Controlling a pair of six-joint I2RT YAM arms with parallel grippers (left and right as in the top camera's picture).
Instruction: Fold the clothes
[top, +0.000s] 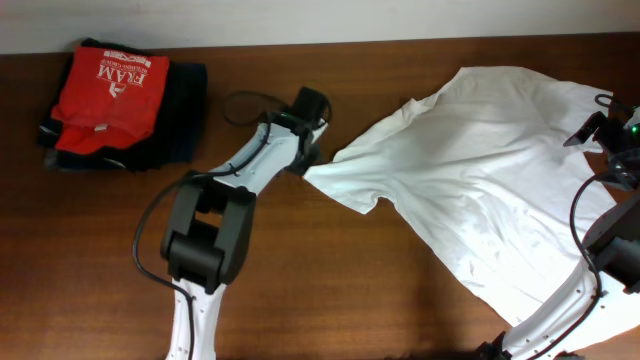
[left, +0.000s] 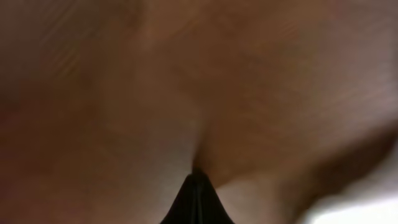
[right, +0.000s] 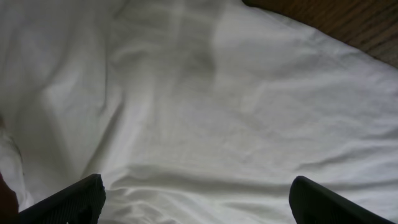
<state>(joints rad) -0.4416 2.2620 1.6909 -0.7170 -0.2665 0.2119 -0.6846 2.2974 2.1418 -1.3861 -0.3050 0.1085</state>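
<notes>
The clothes (top: 480, 170), a large white T-shirt, lie spread and wrinkled over the right half of the brown table. One sleeve is drawn out to a point at the left. My left gripper (top: 308, 163) is just beside that sleeve tip and is shut on nothing. In the left wrist view the jaws (left: 196, 180) are pressed together over a blurred brown surface, with a pale patch of the clothes (left: 367, 208) at the lower right. My right gripper (top: 598, 128) hangs over the shirt's far right side. It stands open (right: 199, 190) just above the white fabric (right: 205, 99), with nothing between its fingers.
A stack of dark folded garments (top: 185, 120) with a red shirt (top: 110, 90) on top sits at the back left. A black cable (top: 240, 105) loops behind my left arm. Bare wood (top: 400, 290) lies in front of the shirt.
</notes>
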